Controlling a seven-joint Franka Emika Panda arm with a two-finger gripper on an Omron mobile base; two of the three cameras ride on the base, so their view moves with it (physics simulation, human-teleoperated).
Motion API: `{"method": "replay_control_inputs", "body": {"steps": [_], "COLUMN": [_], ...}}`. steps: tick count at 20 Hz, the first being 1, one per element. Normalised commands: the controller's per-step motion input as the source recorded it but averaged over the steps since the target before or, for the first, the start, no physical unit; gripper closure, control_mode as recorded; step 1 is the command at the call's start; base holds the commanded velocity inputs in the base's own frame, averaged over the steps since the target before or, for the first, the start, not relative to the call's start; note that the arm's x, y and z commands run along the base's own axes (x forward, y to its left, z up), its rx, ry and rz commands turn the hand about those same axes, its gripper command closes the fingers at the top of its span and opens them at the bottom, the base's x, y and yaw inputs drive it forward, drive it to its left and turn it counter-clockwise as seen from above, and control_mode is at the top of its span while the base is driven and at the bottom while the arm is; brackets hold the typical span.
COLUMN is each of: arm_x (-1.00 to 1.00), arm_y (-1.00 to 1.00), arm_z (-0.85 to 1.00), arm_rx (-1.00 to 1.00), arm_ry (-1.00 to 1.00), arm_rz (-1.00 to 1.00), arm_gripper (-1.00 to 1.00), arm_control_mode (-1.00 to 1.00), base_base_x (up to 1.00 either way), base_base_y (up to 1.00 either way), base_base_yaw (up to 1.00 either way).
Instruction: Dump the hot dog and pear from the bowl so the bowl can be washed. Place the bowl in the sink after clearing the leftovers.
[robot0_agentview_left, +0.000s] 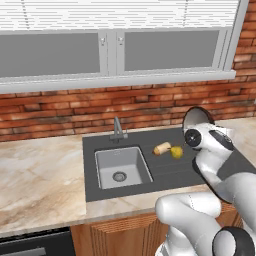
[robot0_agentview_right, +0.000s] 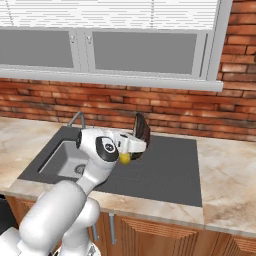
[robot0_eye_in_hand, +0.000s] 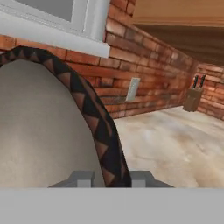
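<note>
The bowl (robot0_agentview_left: 198, 117) is tipped up on its edge above the right part of the sink surround, its dark patterned rim (robot0_eye_in_hand: 101, 133) and grey-tan inside (robot0_eye_in_hand: 39, 131) close in the hand view. My gripper (robot0_eye_in_hand: 111, 177) is shut on the bowl's rim, one finger on each side. From the side, the bowl (robot0_agentview_right: 142, 130) stands almost vertical over my gripper (robot0_agentview_right: 137, 142). The hot dog (robot0_agentview_left: 161, 148) and the pear (robot0_agentview_left: 176, 152) lie side by side on the dark ribbed surround, right of the sink basin (robot0_agentview_left: 120, 167). The pear (robot0_agentview_right: 124, 158) peeks out under my hand.
The faucet (robot0_agentview_left: 117, 129) stands behind the basin. A brick wall and a window ledge run along the back. Marble counter (robot0_agentview_left: 40, 175) stretches left and right of the sink. A knife block (robot0_eye_in_hand: 193, 94) stands in the far right corner near a wall outlet (robot0_eye_in_hand: 133, 89).
</note>
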Motion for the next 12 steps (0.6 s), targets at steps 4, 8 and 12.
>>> {"method": "replay_control_inputs", "body": {"steps": [4, 8, 12], "arm_x": [-0.05, 0.0, 0.0], "arm_y": [0.29, 0.55, 0.55], "arm_z": [0.35, 0.53, 0.37], "arm_rx": [0.48, 0.41, 0.45], "arm_ry": [0.34, 0.32, 0.42], "arm_rz": [0.09, 0.11, 0.14], "arm_gripper": [1.0, 1.0, 1.0], "arm_control_mode": [-1.0, -1.0, -1.0], "base_base_x": [0.0, 0.0, 0.0], "base_base_y": [0.0, 0.0, 0.0], "base_base_yaw": [0.0, 0.0, 0.0]}}
